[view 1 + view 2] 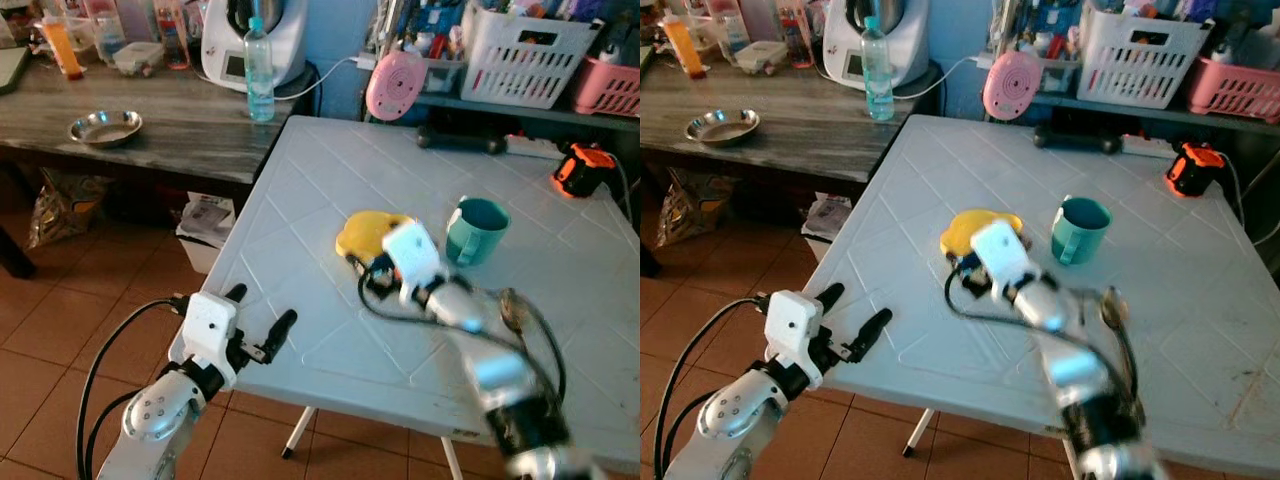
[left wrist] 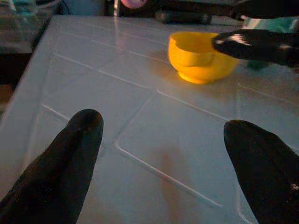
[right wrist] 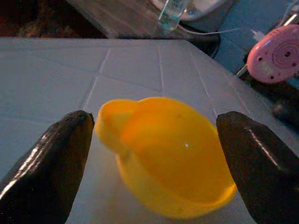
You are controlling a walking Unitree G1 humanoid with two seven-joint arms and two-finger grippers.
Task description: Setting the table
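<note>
The table [image 1: 300,200] is showing as white moulded plastic, smooth with shallow diagonal grooves and a dull sheen. The yellow bowl [image 3: 173,154] is looking like glossy plastic, catching a small highlight inside. The cup [image 1: 476,230] is appearing as teal plastic, fairly matt. The right gripper [image 3: 154,163] is showing black fingers [image 3: 46,172] with a rubbery, slightly shiny skin; the left gripper [image 2: 163,163] fingers [image 2: 60,168] are looking matt. The counter [image 1: 180,120] is showing grey streaked wood grain. The dish [image 1: 105,127] on it is gleaming as polished metal. The bottle [image 1: 259,70] is looking like clear plastic. The floor [image 1: 60,340] is showing reddish matt tiles.
</note>
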